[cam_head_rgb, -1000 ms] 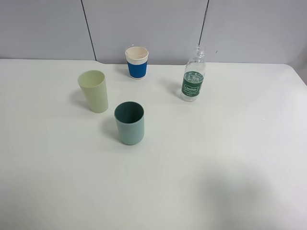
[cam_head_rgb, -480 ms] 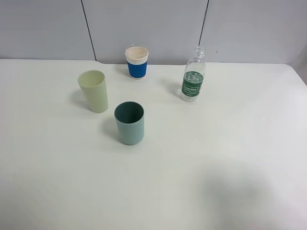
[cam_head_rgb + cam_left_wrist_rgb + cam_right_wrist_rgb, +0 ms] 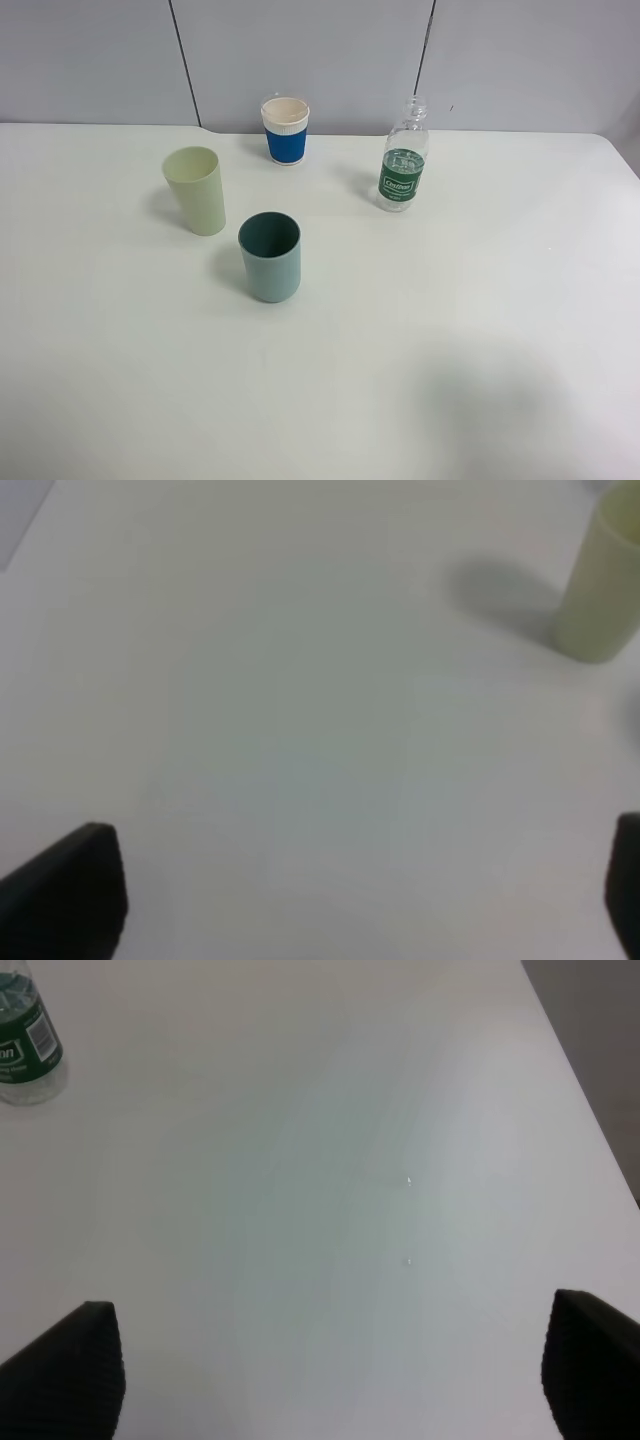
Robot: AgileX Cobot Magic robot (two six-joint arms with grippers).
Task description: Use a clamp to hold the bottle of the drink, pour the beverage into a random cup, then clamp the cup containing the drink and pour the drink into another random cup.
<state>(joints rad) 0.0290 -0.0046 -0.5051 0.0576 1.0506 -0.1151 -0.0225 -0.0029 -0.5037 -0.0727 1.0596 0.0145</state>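
A clear bottle with a green label stands uncapped at the back right of the white table; its base shows in the right wrist view. A blue-sleeved paper cup stands at the back. A pale yellow-green cup stands at the left and shows in the left wrist view. A teal cup stands near the middle. Neither gripper shows in the high view. My left gripper and right gripper are open and empty, fingers wide apart over bare table.
A grey panelled wall runs behind the table. The table's right edge shows in the right wrist view. A soft shadow lies on the table at the front right.
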